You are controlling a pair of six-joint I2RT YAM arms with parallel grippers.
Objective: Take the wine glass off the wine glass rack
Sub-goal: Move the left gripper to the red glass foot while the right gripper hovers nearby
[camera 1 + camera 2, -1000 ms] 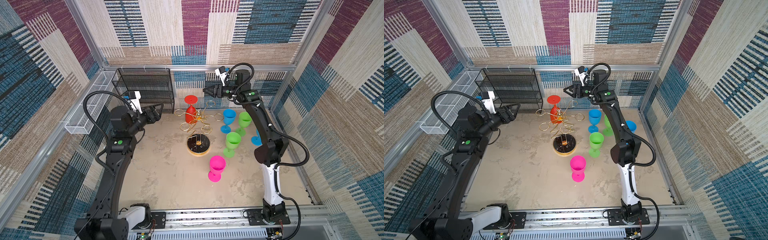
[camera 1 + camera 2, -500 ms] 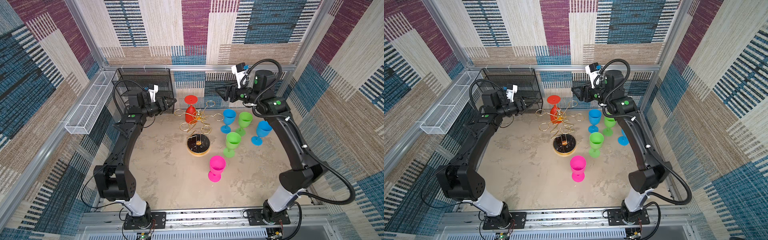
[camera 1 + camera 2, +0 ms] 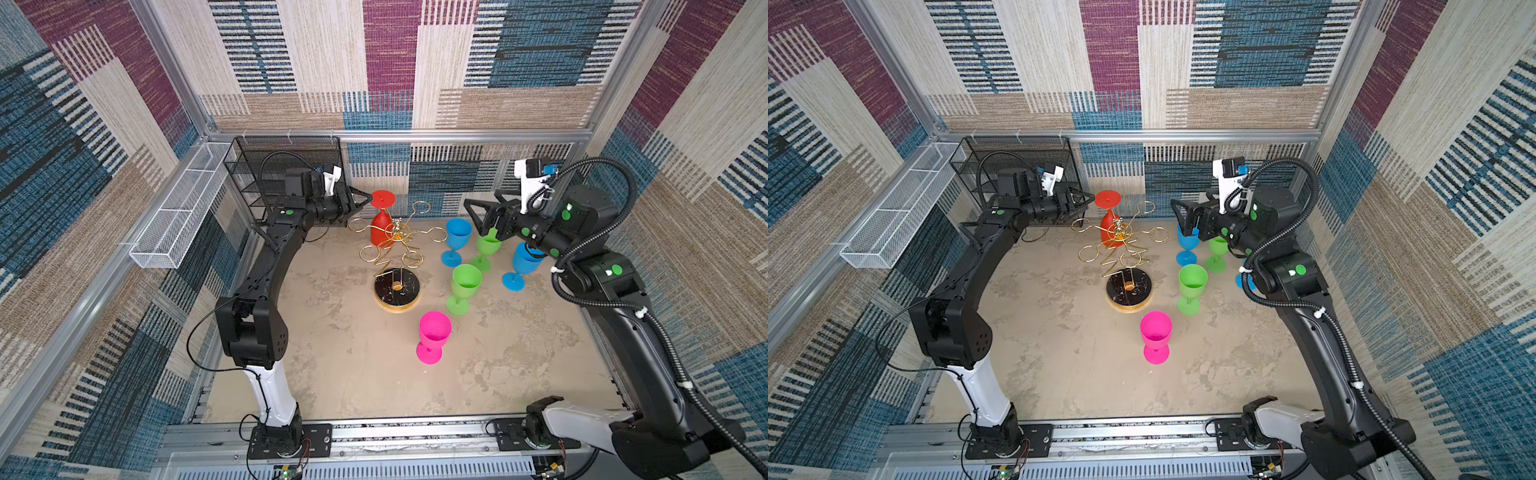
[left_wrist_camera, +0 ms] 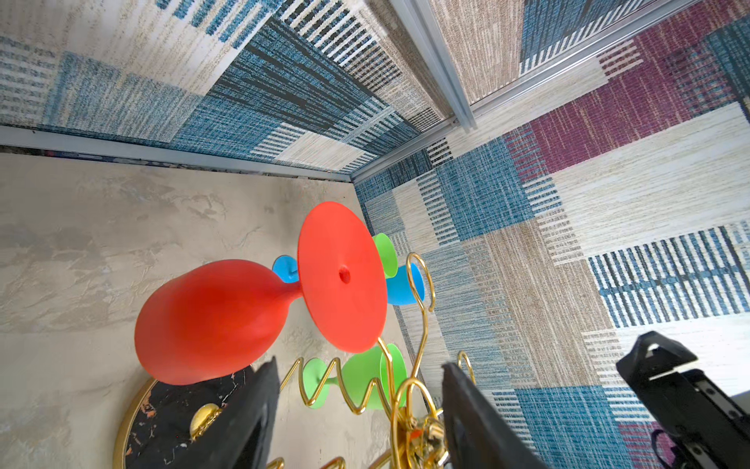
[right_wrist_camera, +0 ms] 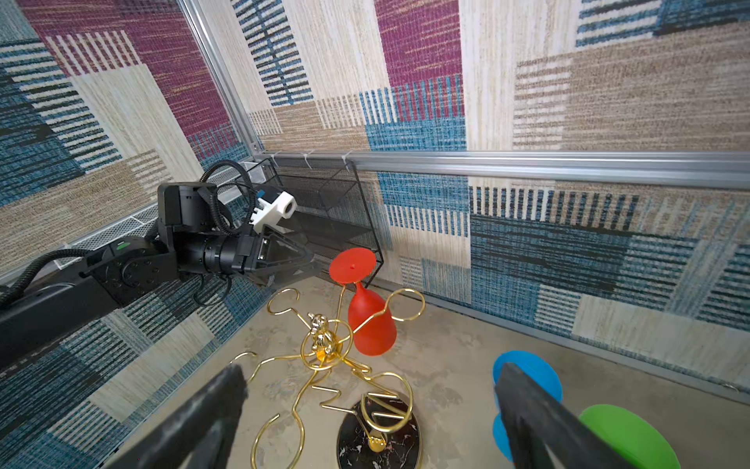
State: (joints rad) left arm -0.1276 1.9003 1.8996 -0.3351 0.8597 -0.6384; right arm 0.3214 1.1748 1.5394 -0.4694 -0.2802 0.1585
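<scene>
The left end effector (image 3: 367, 199) has its jaws parted to a middling gap and grips nothing (the left wrist view looks straight through the gap). Just ahead of its fingertips, close but not touching, is the round foot of the red wine glass (image 3: 380, 230). The glass hangs upside down, foot up and bowl down, from a ring-ended arm of the wine glass rack (image 3: 397, 291). The rack's black marbled base stands on the counter (image 3: 332, 353), lower than those fingertips and further out. The right end effector (image 3: 476, 218) faces the left one from the opposite side of the rack, with its jaws spread wide and empty, well apart from the red glass. Below it a blue glass (image 3: 457, 237) and a green glass (image 3: 488, 248) stand upright on the counter, and a pink glass (image 3: 434, 332) stands well away from both end effectors, nearer the arm bases
</scene>
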